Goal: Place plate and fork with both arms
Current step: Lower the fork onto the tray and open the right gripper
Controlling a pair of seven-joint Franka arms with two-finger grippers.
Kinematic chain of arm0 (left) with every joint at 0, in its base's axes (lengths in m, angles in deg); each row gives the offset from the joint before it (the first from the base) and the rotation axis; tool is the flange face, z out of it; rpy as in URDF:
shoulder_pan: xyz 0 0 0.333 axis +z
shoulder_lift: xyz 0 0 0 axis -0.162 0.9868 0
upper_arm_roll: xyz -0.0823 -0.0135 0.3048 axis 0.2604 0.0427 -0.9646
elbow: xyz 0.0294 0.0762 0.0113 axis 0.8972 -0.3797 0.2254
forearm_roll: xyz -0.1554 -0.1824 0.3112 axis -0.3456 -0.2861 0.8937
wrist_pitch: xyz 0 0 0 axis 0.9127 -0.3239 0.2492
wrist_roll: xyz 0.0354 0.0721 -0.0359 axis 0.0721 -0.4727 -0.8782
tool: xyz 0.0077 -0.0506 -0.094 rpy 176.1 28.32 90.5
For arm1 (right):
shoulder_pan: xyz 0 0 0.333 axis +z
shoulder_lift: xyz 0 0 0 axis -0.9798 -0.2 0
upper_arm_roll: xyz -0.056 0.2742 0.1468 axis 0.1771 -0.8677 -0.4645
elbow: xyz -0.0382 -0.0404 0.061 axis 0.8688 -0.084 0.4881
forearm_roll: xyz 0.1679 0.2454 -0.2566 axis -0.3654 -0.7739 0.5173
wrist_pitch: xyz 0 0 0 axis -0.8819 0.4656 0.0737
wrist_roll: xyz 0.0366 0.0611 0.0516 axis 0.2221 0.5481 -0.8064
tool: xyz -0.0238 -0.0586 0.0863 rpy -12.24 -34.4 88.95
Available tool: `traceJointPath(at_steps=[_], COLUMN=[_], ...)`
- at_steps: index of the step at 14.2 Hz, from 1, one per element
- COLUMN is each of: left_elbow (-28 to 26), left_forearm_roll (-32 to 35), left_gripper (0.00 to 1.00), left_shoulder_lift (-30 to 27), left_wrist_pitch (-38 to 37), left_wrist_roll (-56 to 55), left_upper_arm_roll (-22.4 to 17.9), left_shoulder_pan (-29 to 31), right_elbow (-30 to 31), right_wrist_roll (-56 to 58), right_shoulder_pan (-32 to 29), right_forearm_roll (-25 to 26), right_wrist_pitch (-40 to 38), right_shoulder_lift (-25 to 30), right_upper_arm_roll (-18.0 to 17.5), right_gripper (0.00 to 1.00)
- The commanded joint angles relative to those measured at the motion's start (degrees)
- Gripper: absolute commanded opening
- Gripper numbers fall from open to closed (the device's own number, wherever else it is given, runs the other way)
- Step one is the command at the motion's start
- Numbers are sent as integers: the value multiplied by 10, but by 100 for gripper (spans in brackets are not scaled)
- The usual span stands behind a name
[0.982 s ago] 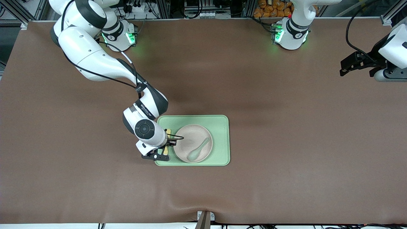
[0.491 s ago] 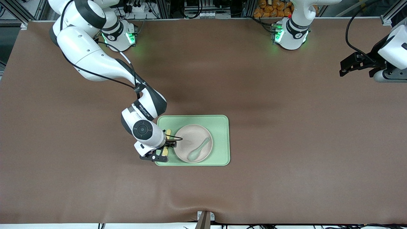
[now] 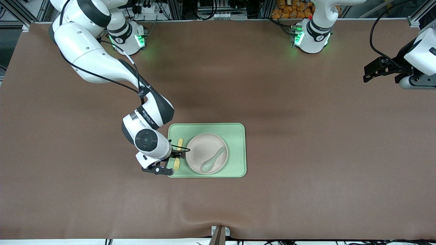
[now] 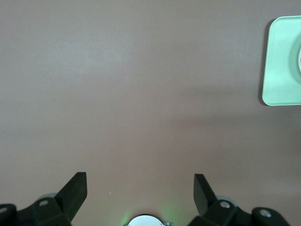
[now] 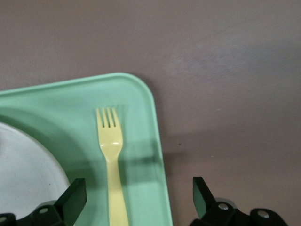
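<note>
The off-white plate [image 3: 204, 149] lies on a pale green tray [image 3: 235, 136] with a green spoon [image 3: 213, 159] in it. The yellow fork [image 3: 177, 156] lies flat on the tray beside the plate, toward the right arm's end. My right gripper [image 3: 170, 159] hovers open over the tray's edge. In the right wrist view the fork [image 5: 112, 155] lies free on the tray [image 5: 61, 101], between the spread fingers of the right gripper [image 5: 138, 193], with the plate's rim [image 5: 23, 169] beside it. My left gripper [image 3: 378, 69] waits open over bare table at the left arm's end; the left wrist view shows it [image 4: 140, 188] empty.
A brown mat [image 3: 306, 153] covers the whole table. The tray's corner [image 4: 282, 61] shows in the left wrist view. The arms' green-lit bases [image 3: 127, 37] stand along the table edge farthest from the front camera.
My right gripper has opened and let go of the fork, which now lies on the tray. It has drawn back toward the right arm's end. The left arm has not moved.
</note>
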Motion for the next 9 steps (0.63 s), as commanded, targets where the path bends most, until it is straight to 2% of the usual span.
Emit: traceJointPath(at_steps=[1,4,7,9], left_elbow=[7,7,7,7], left_forearm_roll=[-2,-2,-2,-2], left_gripper=[100,100,100,100], left_shoulder_lift=[2,2,2,2], left_wrist_pitch=[-1,0,0,0], left_wrist_roll=[6,6,6,6], left_upper_arm_roll=[2,2,2,2], left_shoulder_pan=[2,2,2,2], right_elbow=[-7,-8,-32,-81], right_wrist_roll=[-5,-5,-5,-5], right_shoulder_pan=[-39,-102,-114,-109], right_forearm_roll=[15,14,13,12], right_wrist_pitch=[-46,-67,-129,-202], right_shoulder_lift=[22,38,81,87], right_upper_arm_roll=[-40,-102,-109,-109], right_gripper=[100,100,100,100])
